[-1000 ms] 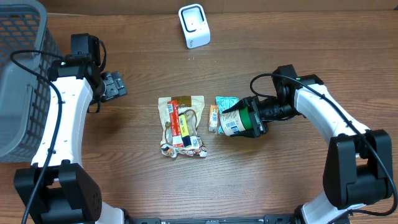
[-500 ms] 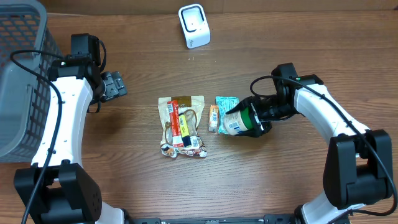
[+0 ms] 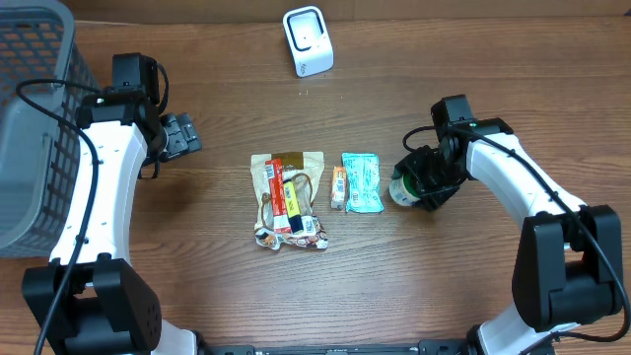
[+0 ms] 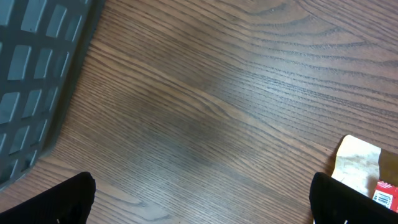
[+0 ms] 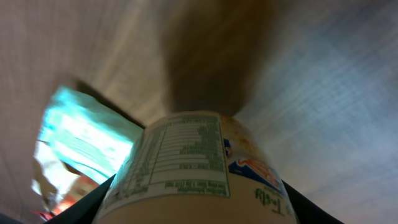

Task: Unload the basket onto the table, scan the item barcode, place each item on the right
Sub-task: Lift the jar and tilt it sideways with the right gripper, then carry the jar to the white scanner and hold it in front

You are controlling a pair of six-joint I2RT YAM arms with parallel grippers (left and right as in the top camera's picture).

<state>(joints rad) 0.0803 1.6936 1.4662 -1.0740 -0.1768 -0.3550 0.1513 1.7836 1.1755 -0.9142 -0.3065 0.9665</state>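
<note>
My right gripper point(image 3: 419, 187) is shut on a round container with a green lid and a white label point(image 3: 403, 185), held lifted right of the pile. In the right wrist view the container point(image 5: 196, 165) fills the space between the fingers, its nutrition panel facing the camera. The white barcode scanner point(image 3: 308, 40) stands at the back centre of the table. My left gripper point(image 3: 180, 135) is open over bare wood at the left; its dark fingertips point(image 4: 71, 199) show at the lower corners of the left wrist view with nothing between them.
A teal packet point(image 3: 362, 181), a small orange packet point(image 3: 338, 187) and a tan pouch with a red and yellow bar point(image 3: 286, 196) lie mid-table. A grey mesh basket point(image 3: 30, 108) stands at the left edge; its wall point(image 4: 37, 68) shows in the left wrist view.
The right arm has turned its wrist and drawn the container to the right, off the teal packet, so the lid end now points more upward. The left arm has not moved.
</note>
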